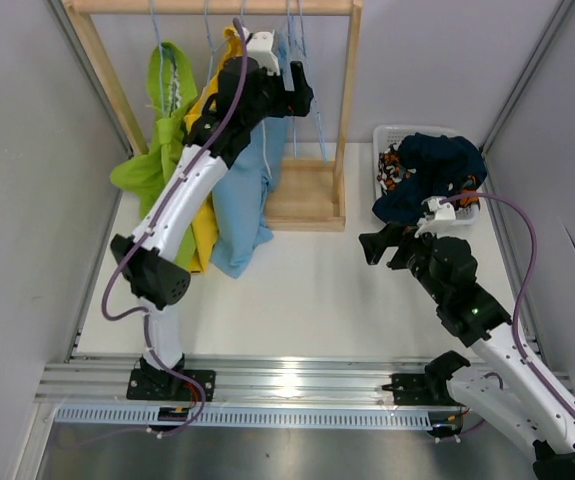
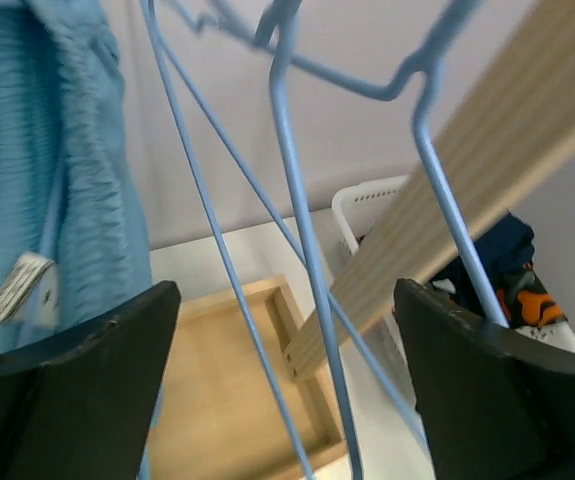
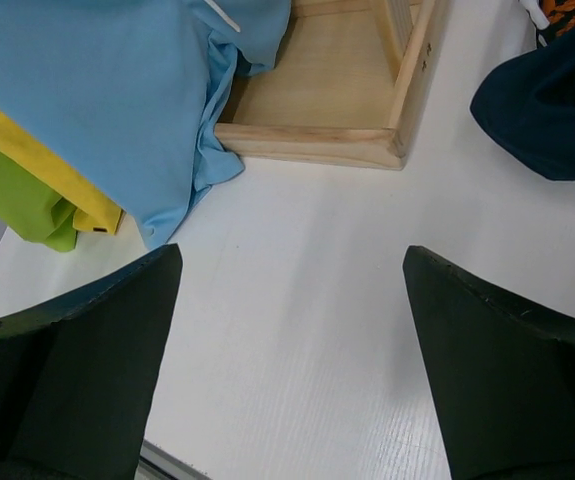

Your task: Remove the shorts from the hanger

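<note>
Left gripper [image 1: 295, 92]: raised to the top of the wooden rack [image 1: 347, 110], fingers spread wide. Nothing is gripped. In the left wrist view, several bare blue wire hangers [image 2: 302, 230] pass between the fingers [image 2: 77, 390] without either finger touching them.

- Light blue shorts [image 2: 57, 150] hang just left of the left finger. A small sewn tag [image 2: 22, 285] shows on the waistband, print too blurred to read.
- The rack's upright post [image 2: 467, 190] runs diagonally past the right finger.
- The rack base tray [image 2: 227, 380] lies below the gripper.

Yellow shorts [image 1: 205, 235] and lime green shorts [image 1: 162, 130] hang further left of this gripper, behind its arm.

Right gripper [image 1: 377, 243]: high over the white table [image 3: 297, 300], jaws released and empty.

- Ahead and to its right, navy shorts [image 1: 432, 165] are heaped over a white basket [image 1: 392, 135].
- Orange-black-white patterned shorts [image 1: 395, 170] are tucked beneath the navy pair.
- Ahead and to its left, the hems of the light blue, yellow and lime green pairs reach the tabletop.

No brand or legible writing in any view.
</note>
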You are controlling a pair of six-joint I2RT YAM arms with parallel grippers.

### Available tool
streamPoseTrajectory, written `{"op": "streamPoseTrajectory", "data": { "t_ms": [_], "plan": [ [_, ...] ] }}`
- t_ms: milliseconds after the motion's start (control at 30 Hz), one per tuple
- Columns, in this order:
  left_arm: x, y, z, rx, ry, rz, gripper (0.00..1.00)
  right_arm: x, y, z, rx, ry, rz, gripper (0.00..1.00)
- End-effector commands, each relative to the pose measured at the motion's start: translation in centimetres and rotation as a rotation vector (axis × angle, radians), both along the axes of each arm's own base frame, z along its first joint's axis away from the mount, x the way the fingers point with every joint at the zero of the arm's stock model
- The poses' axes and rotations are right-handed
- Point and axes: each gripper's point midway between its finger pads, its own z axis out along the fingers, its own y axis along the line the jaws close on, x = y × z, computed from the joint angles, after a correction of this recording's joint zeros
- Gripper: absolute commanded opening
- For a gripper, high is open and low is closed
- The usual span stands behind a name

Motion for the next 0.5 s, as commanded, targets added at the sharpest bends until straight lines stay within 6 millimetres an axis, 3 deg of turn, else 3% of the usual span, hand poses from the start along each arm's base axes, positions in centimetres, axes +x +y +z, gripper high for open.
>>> {"op": "streamPoseTrajectory", "data": {
  "t_ms": [0,100,133,200,233,367,467],
  "plan": [
    [-7.3,3.2,10.6,-0.071,-0.172,-0.02,0.98,-0.4,-0.4,0.6,0.004,-0.014,-0.03,1.0],
    [-9.8,3.3,10.7,-0.067,-0.143,-0.083,0.99,-0.5,-0.8,0.4,-0.004,-0.012,-0.048,0.99],
    [-11.5,4.0,12.2,-0.08,-0.167,-0.089,0.99,-0.4,-1.0,0.4,-0.008,-0.01,-0.057,1.0],
    [-12.2,4.9,11.4,-0.053,-0.152,-0.07,0.99,-0.4,-1.2,0.4,-0.011,-0.005,-0.068,0.99],
    [-13.4,6.0,12.1,-0.05,-0.174,-0.057,0.99,-0.4,-1.3,0.2,-0.019,-0.002,-0.073,1.0],
    [-13.4,9.8,11.9,0.015,-0.198,0.086,0.99,-0.2,-1.2,-0.1,-0.023,0.014,-0.074,1.0],
    [-12.7,10.9,11.4,0.033,-0.184,0.112,0.99,-0.2,-1.0,-0.3,-0.02,0.023,-0.071,1.0]
  ]
}}
